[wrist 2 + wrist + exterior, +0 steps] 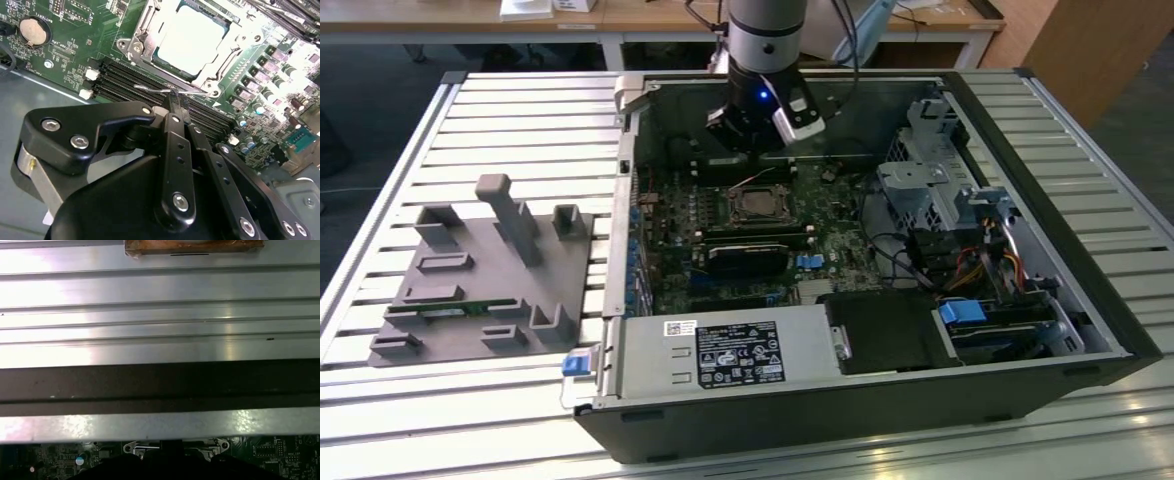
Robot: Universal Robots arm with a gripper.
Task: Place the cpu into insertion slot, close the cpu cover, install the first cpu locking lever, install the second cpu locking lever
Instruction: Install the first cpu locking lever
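The black jaws (175, 102) are drawn together to a narrow tip pressing on a thin silvery wire locking lever (170, 91) that lies just past the tip, beside the long black memory slots (125, 80). Just beyond the jaws, the small flat square cpu with its pale silvery-grey metal top (190, 37) sits in the dark-framed insertion slot (758, 207), with the thin silvery metal cpu cover (145, 42) closed around it. Around them spreads the green motherboard (65, 45) inside the open black computer case (854, 410), which rests on the ribbed metal tabletop (520, 120).
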